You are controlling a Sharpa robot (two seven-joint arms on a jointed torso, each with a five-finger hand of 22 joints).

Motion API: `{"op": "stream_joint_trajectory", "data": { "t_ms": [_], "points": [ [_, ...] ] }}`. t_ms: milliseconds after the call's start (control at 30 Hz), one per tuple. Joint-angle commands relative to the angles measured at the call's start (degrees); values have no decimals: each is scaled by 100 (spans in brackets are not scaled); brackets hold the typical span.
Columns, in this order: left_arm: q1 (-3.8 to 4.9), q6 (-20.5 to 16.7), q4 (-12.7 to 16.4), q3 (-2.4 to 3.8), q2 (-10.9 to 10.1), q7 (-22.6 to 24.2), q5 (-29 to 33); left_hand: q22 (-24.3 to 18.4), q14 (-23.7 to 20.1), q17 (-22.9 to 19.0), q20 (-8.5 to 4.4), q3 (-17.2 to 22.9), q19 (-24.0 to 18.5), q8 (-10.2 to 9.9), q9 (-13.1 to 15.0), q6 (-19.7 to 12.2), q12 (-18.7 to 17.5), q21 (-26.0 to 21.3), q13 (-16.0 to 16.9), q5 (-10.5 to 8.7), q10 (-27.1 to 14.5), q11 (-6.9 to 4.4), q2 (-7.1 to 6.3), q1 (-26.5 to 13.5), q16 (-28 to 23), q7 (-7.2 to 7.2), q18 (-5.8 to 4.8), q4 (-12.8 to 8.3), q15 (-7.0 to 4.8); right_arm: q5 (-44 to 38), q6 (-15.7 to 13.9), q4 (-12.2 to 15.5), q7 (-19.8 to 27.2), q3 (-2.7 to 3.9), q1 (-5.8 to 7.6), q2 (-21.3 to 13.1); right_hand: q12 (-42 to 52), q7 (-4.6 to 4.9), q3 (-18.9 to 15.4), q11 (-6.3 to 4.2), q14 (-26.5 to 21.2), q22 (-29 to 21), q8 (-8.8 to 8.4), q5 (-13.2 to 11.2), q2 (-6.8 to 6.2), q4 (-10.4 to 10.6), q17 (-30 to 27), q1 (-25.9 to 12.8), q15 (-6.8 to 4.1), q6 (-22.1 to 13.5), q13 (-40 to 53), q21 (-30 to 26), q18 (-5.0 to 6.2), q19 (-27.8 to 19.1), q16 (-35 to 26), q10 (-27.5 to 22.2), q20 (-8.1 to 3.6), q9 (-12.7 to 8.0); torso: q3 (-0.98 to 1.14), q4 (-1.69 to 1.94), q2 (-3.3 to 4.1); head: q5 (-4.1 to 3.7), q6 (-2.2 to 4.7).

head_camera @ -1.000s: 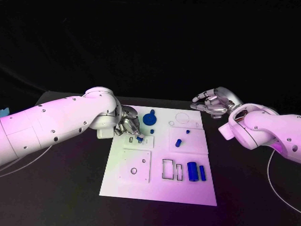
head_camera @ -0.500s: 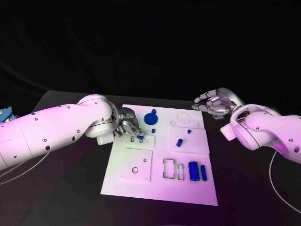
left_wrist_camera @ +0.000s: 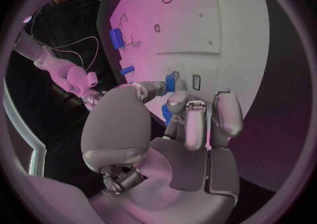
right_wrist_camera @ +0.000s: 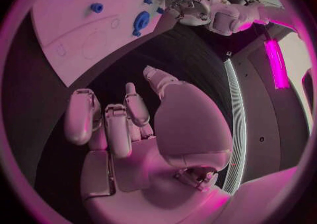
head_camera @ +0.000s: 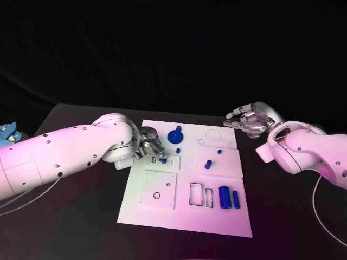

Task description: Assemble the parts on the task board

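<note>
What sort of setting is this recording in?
Probably a robotics lab test bench: a black table against dark backdrop, a white task board with cut-out slots and small blue parts, nothing domestic in view.

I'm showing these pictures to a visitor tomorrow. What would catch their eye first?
Likely the white task board mid-table, dotted with small blue parts. Next, the left hand at the board's left edge, pinching a small blue part over it. The right hand hovers empty beyond the far right corner.

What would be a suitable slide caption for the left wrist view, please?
Left robot hand pinching a small blue part at a slot on the white task board.
</note>
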Motion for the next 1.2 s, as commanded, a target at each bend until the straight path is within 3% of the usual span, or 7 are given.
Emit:
{"op": "stream_joint_trajectory", "data": {
  "t_ms": [33,767,1200],
  "points": [
    [-6,6,-2,0,18,29,-182,9,408,782,2,1033,31,18,744,129,27,33,10,26,43,-9,4,-43,28,-73,-50,-1054,-33,-19,73,2,24,-1,-6,-1,-19,-9,0,-9,381,43,27,27,0,48,547,-60,-19,-3,-8,-25,70,-52,-24,-31,3,9,4,1,5,-5,0],
    [-11,372,-33,0,61,-76,-391,47,421,825,-6,1019,56,39,765,154,52,50,50,128,80,-23,-35,-85,50,-88,-58,-1089,-43,-19,78,2,19,-1,-9,-4,-19,-9,0,-9,381,43,27,27,0,48,547,-60,-19,-3,-8,-25,70,-52,-24,-31,3,9,3,6,6,-19,-3],
    [-11,389,-33,0,78,-79,-399,47,422,830,-8,1018,56,45,771,164,69,51,77,164,99,-29,-41,-92,52,-93,-58,-1101,-48,-24,76,-1,17,-1,-13,1,-23,-11,-1,-10,380,41,37,33,-3,60,544,-69,-21,-2,-14,-31,70,-53,-28,-33,1,9,3,4,7,-25,-3]
  ]
}}
